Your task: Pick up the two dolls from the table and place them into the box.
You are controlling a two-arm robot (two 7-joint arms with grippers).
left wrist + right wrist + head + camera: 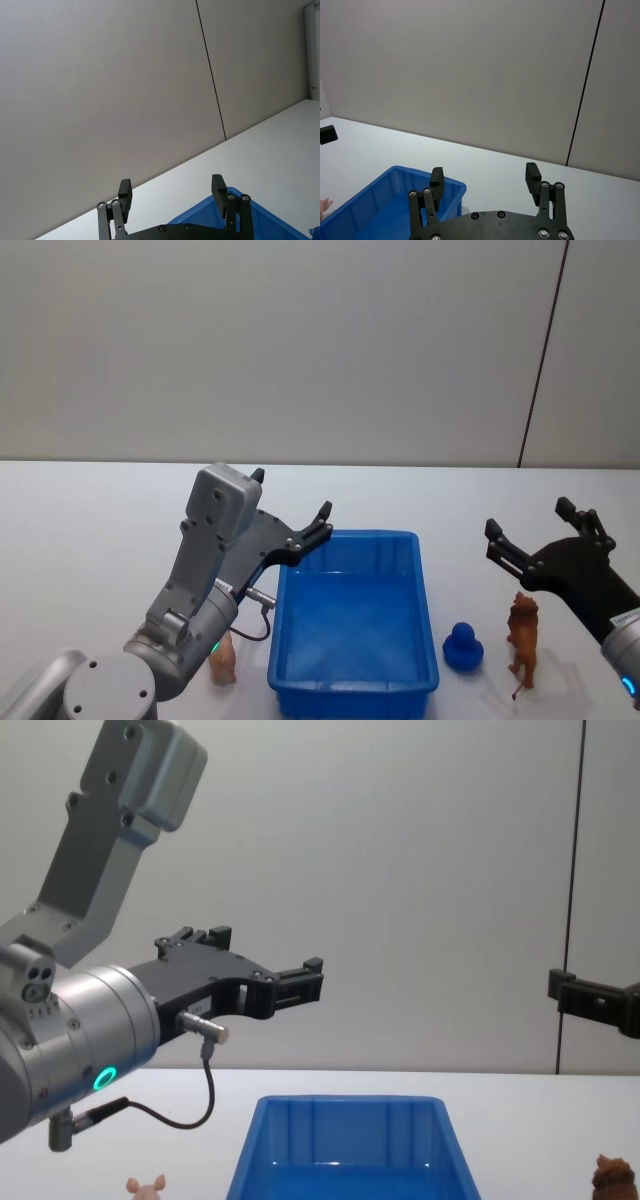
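Spread wide and empty, the left gripper (290,493) hangs near the box's (350,702) 11 o'clock corner, the right gripper (528,517) at 12 o'clock of the brown doll (522,638); it and the pink doll (222,658), on the table (100,540) at the box's 8 o'clock, look light, rigid and slick, best pinched across the torso.

Bright, even, sharp, soft shadows

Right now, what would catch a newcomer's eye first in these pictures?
The bright blue box sits empty in the middle, with both grippers open and raised: the left gripper high near its far left corner, the right gripper off to its right. The pink doll stands left of the box, the brown doll right of it beside a small blue toy.
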